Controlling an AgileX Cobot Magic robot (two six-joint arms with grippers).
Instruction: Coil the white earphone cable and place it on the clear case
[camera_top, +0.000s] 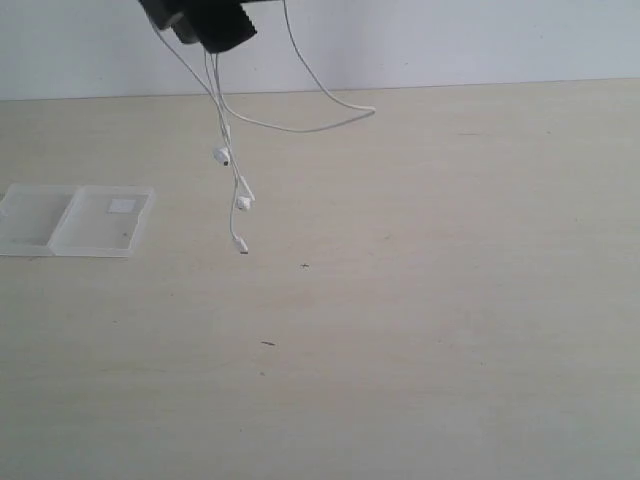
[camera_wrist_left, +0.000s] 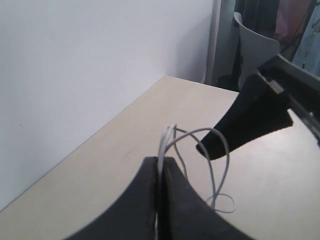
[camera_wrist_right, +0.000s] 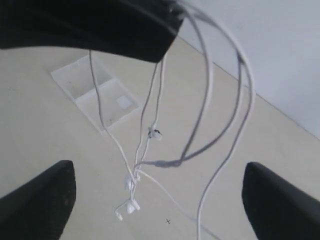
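White earphone cable (camera_top: 243, 201), count one, hangs above the table (camera_top: 450, 300) from the left gripper (camera_wrist_left: 160, 172), whose fingers are clamped tight on its bunched strands. Right gripper (camera_wrist_right: 157, 167): fingers spread wide, gripping nothing. One clear case (camera_top: 75, 220), two halves, lies flat, well apart from the cable.

The cable (camera_top: 232, 170) is hanging down from the left gripper (camera_top: 205, 30), its ends dangling below the tool and above the table (camera_top: 420, 300), with one loop bowing out to the tool's right in the exterior view. The case (camera_top: 80, 220) is lying flat on the table, below the gripper and off to its left, well apart from the dangling ends.
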